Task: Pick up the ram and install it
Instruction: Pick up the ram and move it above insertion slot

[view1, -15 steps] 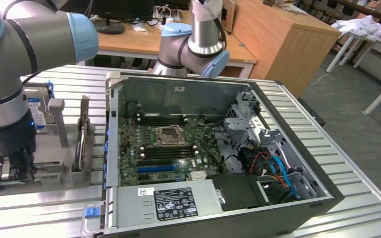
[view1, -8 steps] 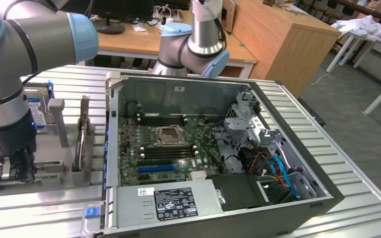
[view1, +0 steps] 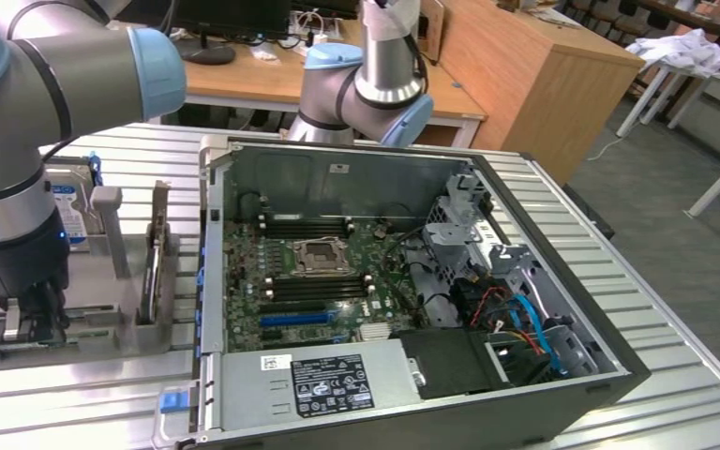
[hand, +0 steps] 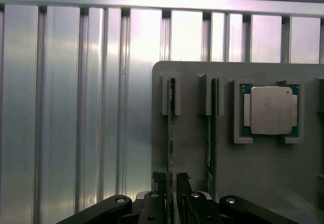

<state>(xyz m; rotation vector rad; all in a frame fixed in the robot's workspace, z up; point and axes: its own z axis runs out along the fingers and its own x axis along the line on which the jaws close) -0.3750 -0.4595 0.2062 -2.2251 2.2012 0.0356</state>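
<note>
The pincer point(hand: 171, 181) is mostly closed and grips nothing; its fingertips point(hand: 159, 179) straddle the upper edge of the ram point(hand: 171, 118), with a thin gap on each side; the ram stands on edge in a slot of the grey holder point(hand: 263, 168) just beneath the pincer; a second stick point(hand: 211, 128) stands in the next slot beside it; a processor point(hand: 268, 110) lies flat in a recess further along; the holder rests on the ribbed metal table point(hand: 61, 113); well off to one side of the pincer, the open computer case point(view1: 592, 370) holds the motherboard point(view1: 322, 277).

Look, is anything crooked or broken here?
Nothing stands out. The memory stick stands straight in the grey holder, its neighbour too, and the silver chip sits square in its pocket.
</note>
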